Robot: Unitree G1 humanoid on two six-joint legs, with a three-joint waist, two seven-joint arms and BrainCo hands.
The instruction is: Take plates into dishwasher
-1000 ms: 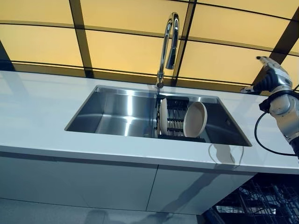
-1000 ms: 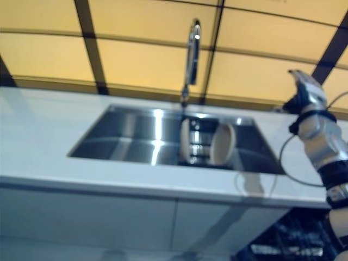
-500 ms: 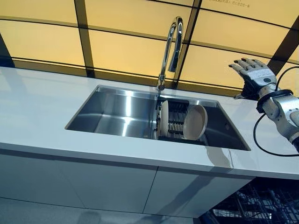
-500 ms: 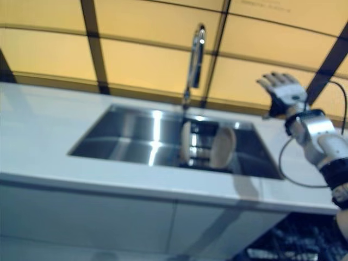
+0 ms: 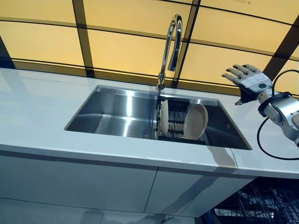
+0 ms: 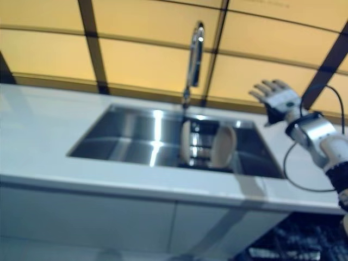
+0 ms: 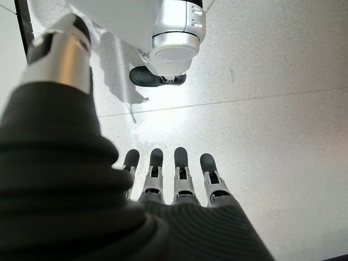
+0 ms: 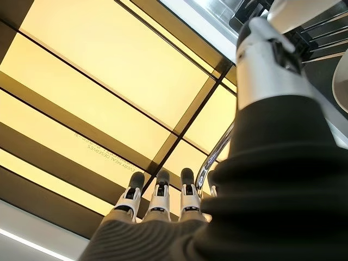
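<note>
Currently, right hand (image 5: 246,79) is hovering wide-open beside the sink (image 5: 117,112), risking toppling the leaning plates (image 5: 195,122) on approach.

Both eye views look down from above at the sink (image 5: 140,112) mid-frame. Left wrist view faces floor (image 7: 283,81); right wrist view faces yellow wall panels (image 8: 109,60).

The right hand (image 5: 250,80) has turned and dropped slightly, fingers still spread, nearer the sink (image 5: 117,112).
</note>
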